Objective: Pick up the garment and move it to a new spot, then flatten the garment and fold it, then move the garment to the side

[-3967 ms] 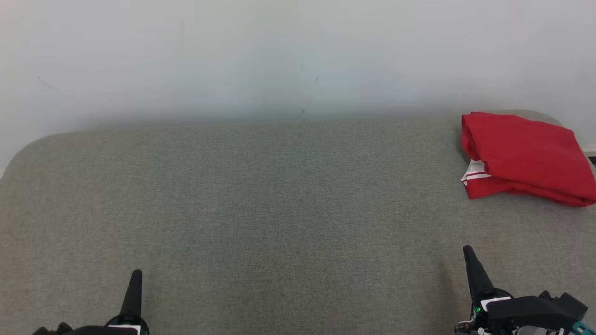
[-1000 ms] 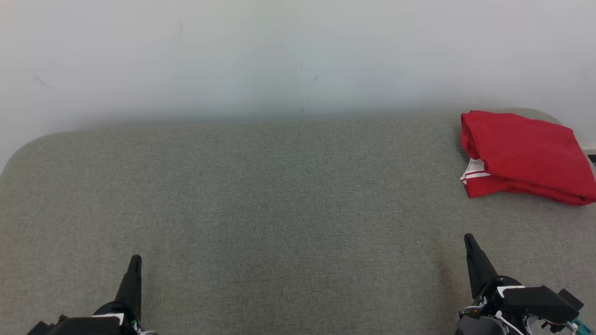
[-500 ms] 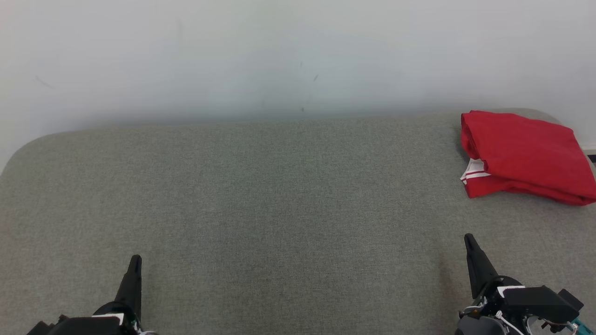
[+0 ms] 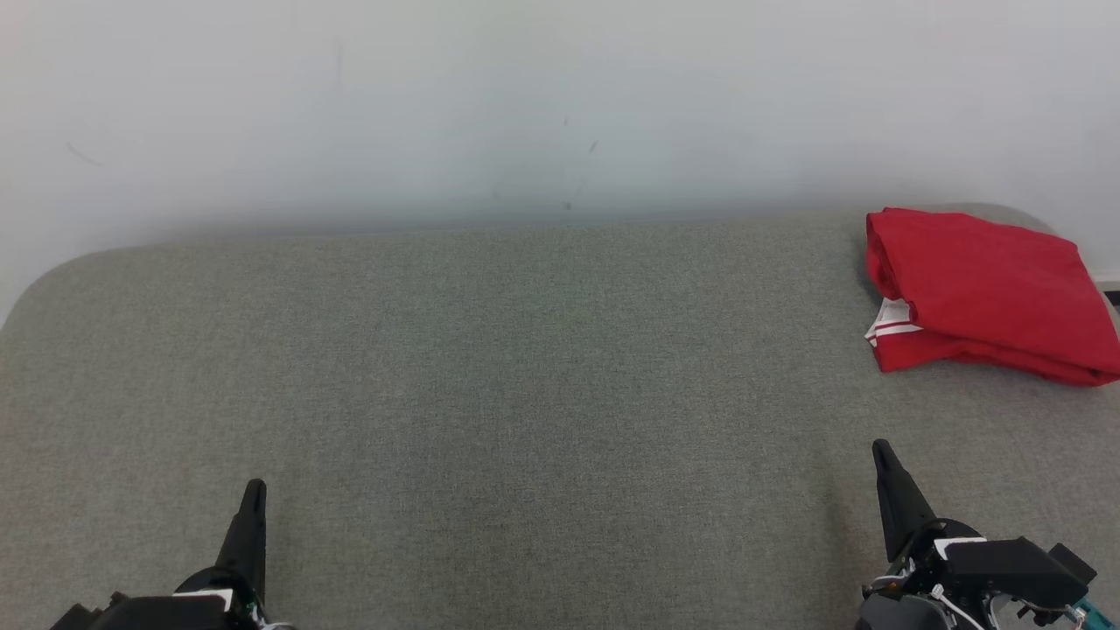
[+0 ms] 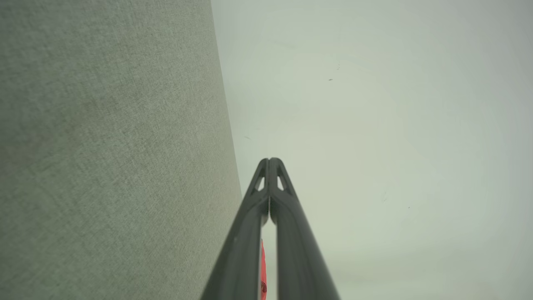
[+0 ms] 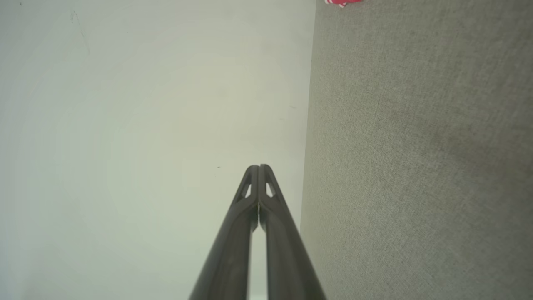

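Folded red garment (image 4: 989, 293) at 2 o'clock on grey fabric desk (image 4: 525, 367), right edge cut off, left gripper (image 4: 254, 486) at 7 and right gripper (image 4: 879, 448) at 5 o'clock, both pinched together, empty, bases cropped, pale wall (image 4: 525, 105) behind

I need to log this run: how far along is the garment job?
Looks finished: the red garment lies folded at the far right of the grey surface. Nothing is in hand: the left gripper and right gripper are shut and empty. Nothing obvious seems left.
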Robot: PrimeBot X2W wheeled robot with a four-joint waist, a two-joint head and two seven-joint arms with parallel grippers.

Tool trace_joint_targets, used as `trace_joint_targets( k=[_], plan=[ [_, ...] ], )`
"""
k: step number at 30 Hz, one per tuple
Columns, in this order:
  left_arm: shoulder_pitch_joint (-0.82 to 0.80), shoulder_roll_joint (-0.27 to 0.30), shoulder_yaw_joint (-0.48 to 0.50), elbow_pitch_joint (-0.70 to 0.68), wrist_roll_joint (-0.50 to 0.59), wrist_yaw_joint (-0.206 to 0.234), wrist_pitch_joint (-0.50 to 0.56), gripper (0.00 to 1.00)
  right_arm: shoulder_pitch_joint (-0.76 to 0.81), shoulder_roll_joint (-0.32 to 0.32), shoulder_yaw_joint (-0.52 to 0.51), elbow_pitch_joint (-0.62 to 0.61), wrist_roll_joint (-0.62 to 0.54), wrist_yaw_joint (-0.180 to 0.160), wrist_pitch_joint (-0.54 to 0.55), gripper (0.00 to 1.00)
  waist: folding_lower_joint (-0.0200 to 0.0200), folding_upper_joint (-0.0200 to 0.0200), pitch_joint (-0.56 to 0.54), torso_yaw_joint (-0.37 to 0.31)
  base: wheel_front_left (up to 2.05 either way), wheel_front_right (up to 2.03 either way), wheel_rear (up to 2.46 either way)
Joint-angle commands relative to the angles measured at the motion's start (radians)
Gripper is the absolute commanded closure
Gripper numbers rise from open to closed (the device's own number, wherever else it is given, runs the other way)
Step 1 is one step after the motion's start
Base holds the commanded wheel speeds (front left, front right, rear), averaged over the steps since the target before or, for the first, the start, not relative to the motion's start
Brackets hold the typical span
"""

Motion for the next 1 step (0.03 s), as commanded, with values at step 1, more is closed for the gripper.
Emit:
trace_joint_targets(
  k=[1],
  plan=[
    [-0.009,0.003,0.003,0.001,-0.005,-0.001,0.002,1.00,-0.008,0.003,-0.002,0.001,-0.004,-0.002,0.004,1.00,0.0000,0.0000,0.000,0.000,0.00,0.00,0.00]
  ],
)
